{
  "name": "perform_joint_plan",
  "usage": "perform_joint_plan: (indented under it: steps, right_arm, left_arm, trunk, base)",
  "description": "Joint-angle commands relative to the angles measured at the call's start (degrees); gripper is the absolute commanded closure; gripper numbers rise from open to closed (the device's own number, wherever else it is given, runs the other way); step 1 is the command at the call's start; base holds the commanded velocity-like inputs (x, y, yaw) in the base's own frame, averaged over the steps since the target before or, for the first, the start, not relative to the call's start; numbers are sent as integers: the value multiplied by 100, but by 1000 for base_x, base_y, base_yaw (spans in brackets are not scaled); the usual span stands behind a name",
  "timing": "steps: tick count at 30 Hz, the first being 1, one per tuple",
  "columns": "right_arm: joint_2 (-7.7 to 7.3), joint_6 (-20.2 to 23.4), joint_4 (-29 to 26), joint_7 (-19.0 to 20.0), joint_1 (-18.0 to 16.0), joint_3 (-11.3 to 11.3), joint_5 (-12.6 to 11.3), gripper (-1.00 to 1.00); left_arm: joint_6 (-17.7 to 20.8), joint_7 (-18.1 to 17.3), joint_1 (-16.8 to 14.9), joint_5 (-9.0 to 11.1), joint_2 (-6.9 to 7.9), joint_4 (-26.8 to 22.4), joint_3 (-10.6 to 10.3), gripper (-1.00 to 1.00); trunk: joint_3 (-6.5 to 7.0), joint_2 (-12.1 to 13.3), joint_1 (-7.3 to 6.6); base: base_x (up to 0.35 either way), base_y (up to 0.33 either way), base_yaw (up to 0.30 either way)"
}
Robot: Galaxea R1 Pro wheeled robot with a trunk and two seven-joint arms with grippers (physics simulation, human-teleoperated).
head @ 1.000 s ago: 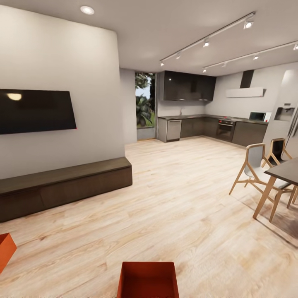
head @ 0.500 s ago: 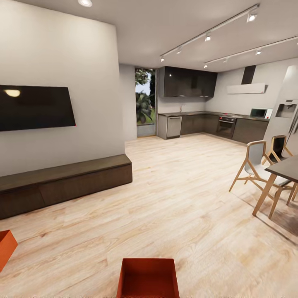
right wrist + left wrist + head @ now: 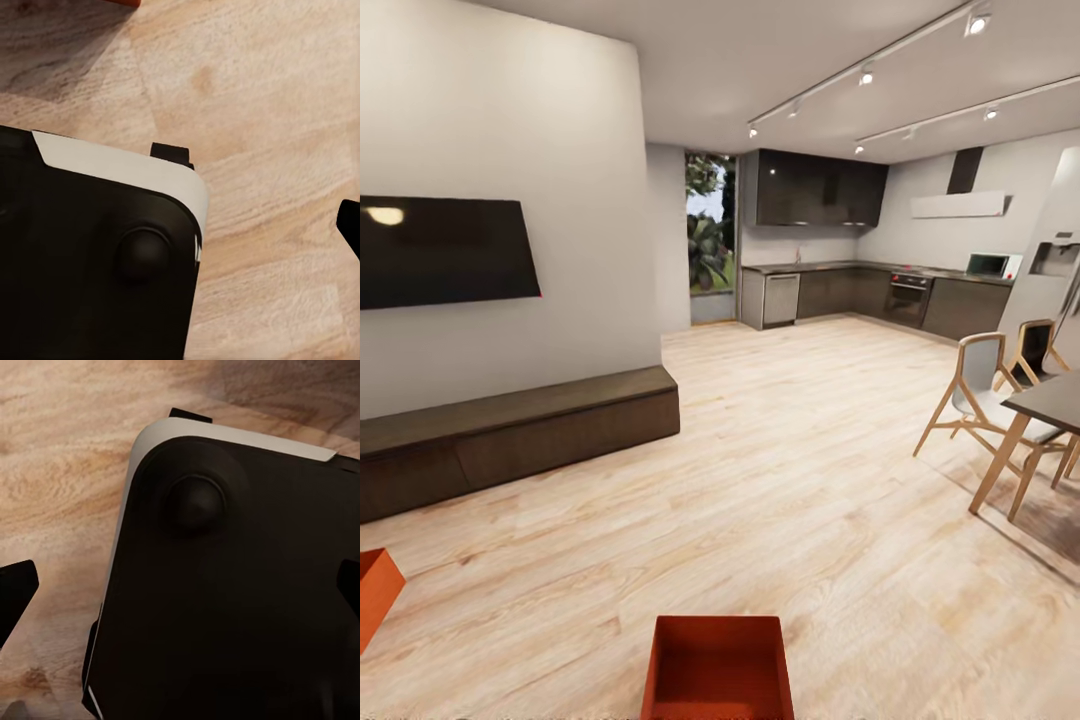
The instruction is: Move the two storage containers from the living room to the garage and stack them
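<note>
Since a second ago my head view has tilted down a touch, so the TV (image 3: 445, 250) and bench (image 3: 510, 440) sit higher in frame while both storage containers hold their places: one box (image 3: 718, 668) straight ahead on the pale wood floor (image 3: 810, 500), a second (image 3: 374, 595) at my left edge, two in all. They look rigid, light, smooth-walled, so I'd clamp opposite walls with both arms. Both wrist views face the robot's base (image 3: 225, 585), with dark fingertips at the frame edges; I cannot tell either gripper's state.
</note>
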Motion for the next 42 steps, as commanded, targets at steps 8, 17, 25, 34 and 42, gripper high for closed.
perform_joint_plan:
  steps: [8,17,25,34,42]
  right_arm:
    - [-24,3,17,57,-6,53,-35,-100]
    - [-24,41,24,63,-6,57,-36,-100]
    - [-35,13,24,63,-6,59,-26,-100]
    - [-36,23,24,63,-6,88,-16,-100]
    - [-38,-27,26,59,-6,92,-22,-100]
  left_arm:
    - [-13,4,-2,17,-4,0,2,-100]
    - [-13,4,-2,17,-4,0,2,-100]
    - [-13,4,-2,17,-6,0,2,-100]
    - [-13,4,-2,17,-4,0,2,-100]
    - [-13,4,-2,17,-4,0,2,-100]
  trunk:
    - [-79,-3,0]
    - [-162,-3,0]
    - [-235,-3,0]
    - [-318,-3,0]
    - [-392,-3,0]
  base:
    - [0,0,0]
    - [0,0,0]
    - [0,0,0]
    - [0,0,0]
    - [0,0,0]
